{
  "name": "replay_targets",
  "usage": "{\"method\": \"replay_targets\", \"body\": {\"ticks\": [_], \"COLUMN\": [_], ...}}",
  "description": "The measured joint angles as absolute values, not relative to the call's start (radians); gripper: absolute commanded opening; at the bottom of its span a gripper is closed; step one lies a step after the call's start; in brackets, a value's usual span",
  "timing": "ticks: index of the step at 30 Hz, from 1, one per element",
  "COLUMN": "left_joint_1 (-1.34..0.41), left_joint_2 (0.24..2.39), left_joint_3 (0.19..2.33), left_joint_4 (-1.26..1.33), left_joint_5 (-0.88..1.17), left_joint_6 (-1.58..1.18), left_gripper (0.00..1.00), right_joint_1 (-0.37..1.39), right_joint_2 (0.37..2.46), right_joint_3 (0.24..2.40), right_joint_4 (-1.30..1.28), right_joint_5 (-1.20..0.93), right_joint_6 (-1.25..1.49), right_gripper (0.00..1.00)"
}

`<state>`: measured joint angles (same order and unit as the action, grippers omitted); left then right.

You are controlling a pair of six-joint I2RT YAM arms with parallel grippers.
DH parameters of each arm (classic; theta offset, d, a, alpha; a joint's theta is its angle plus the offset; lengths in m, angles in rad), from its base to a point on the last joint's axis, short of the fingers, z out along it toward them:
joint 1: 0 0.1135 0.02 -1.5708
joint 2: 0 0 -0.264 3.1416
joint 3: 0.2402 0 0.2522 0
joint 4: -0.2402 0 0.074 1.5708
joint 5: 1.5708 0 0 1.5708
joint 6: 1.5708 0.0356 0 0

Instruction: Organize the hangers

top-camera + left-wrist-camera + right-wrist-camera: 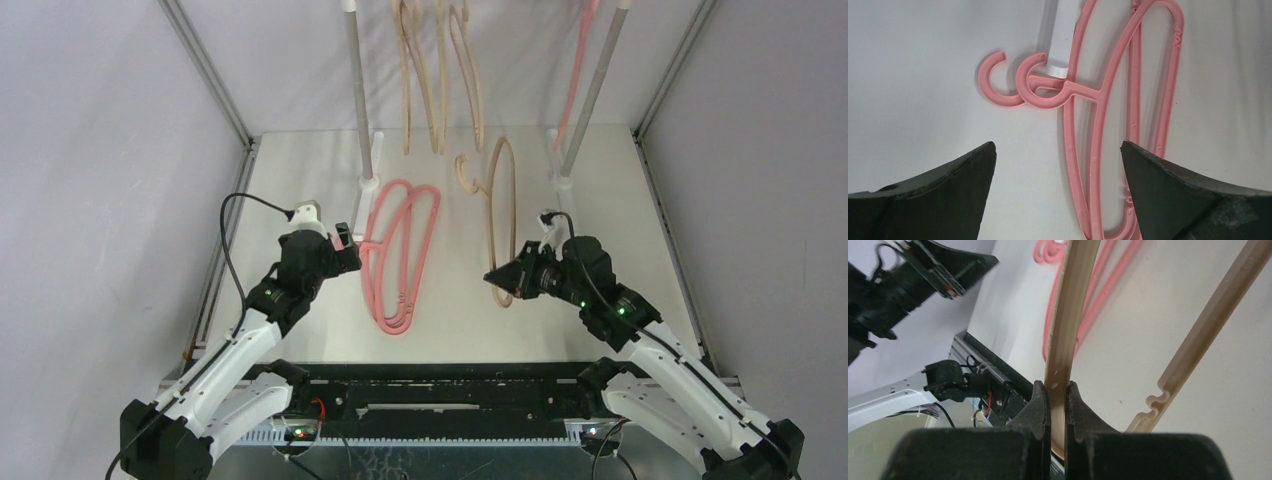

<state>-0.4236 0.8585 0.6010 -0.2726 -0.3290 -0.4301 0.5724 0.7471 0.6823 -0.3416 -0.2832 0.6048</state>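
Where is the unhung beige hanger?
The beige hanger sits right of centre in the top view, between the pink hangers and right rack pole, its near end in the right gripper.

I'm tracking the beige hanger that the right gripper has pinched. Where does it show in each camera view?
Top external: beige hanger right of centre, its near end in the right gripper.
Left wrist: not in it.
Right wrist: hanger at centre, rising from the shut fingers.
Shared landmark: the pink hangers, in all three views.
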Motion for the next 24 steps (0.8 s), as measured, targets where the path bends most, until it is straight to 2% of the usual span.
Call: {"method": "replay_targets", "body": {"ticks": [5,14,24], "left_joint_1": [-0.426,-0.444,-0.463], "left_joint_2": [0.859,0.859,0.859], "left_joint_3": [0.601,0.601,0.601], "left_joint_4": [-0.272,-0.272,-0.279], "left_joint_5": [-0.329,-0.329,-0.347], "left_joint_6": [-0.43,-0.44,-0.444], "left_gripper": [0.99,0.99,0.99], "right_joint_1": [0.593,0.611,0.615], "right_joint_2": [0.678,0.533,0.717], "right_joint_3": [0.62,0.632,0.783], "right_joint_4": [-0.411,-0.448,-0.356], "right_joint_5": [-0.262,-0.226,-0.228], "right_joint_6": [0.625,0.658,0.684], "right_gripper": [0.0,0.0,0.0]}}
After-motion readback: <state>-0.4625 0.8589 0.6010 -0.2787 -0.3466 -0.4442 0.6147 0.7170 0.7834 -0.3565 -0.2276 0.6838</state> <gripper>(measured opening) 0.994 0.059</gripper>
